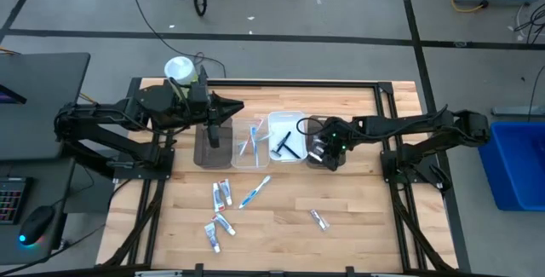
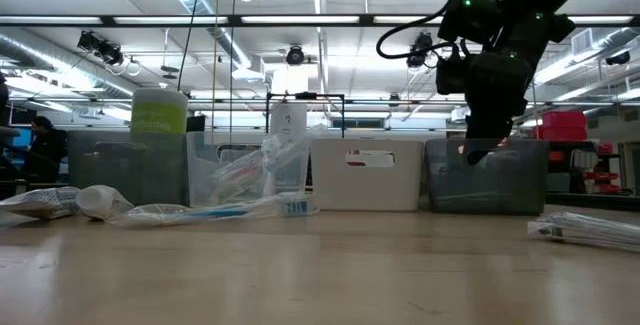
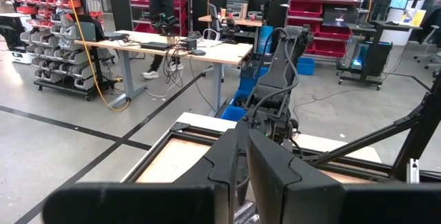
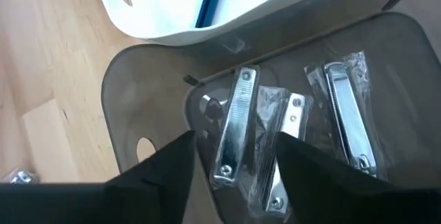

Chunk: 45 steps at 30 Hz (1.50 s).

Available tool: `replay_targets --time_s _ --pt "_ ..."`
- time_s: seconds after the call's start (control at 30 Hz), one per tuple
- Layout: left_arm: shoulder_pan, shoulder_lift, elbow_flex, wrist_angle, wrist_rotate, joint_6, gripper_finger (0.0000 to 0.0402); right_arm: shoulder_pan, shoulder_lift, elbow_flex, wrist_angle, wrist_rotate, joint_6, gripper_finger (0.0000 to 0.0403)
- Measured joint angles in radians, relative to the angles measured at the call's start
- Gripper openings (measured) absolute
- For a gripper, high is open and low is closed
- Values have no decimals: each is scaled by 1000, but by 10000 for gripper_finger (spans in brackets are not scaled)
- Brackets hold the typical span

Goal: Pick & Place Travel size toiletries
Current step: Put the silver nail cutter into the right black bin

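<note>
Loose on the wood near the front lie mini toothpaste tubes (image 1: 221, 194), a blue-white toothbrush (image 1: 254, 192), more tubes (image 1: 217, 227) and a silvery packet (image 1: 319, 219). My right gripper (image 1: 323, 151) (image 4: 234, 176) is open, pointing down over the right dark tray (image 4: 138, 107). Wrapped silvery nail clippers (image 4: 234, 124) lie on that tray's floor below its spread fingers. My left gripper (image 1: 238, 106) (image 3: 242, 162) is shut and level, high above the left dark tray (image 1: 209, 145).
Four trays stand in a row: dark, clear (image 1: 249, 145) with toothbrushes, white (image 1: 285, 136) with a black razor (image 1: 286, 146), and dark. A green-white canister (image 1: 179, 71) stands at the far left corner. Bare wood lies toward the near edge, and a person walks in the room behind.
</note>
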Motion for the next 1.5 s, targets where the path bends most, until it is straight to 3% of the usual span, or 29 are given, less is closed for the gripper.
replay_targets --time_s 0.23,0.53,1.17,1.5 --pt "0 0 0 0 0 0 41 0 -1 36 -28 0 -20 251" --pt "0 0 0 0 0 0 41 32 -2 183 -97 8 -48 206" --pt "0 0 0 0 0 4 41 446 -2 263 -74 106 182 107" --pt "0 0 0 0 0 6 41 623 -2 263 -74 213 188 79"
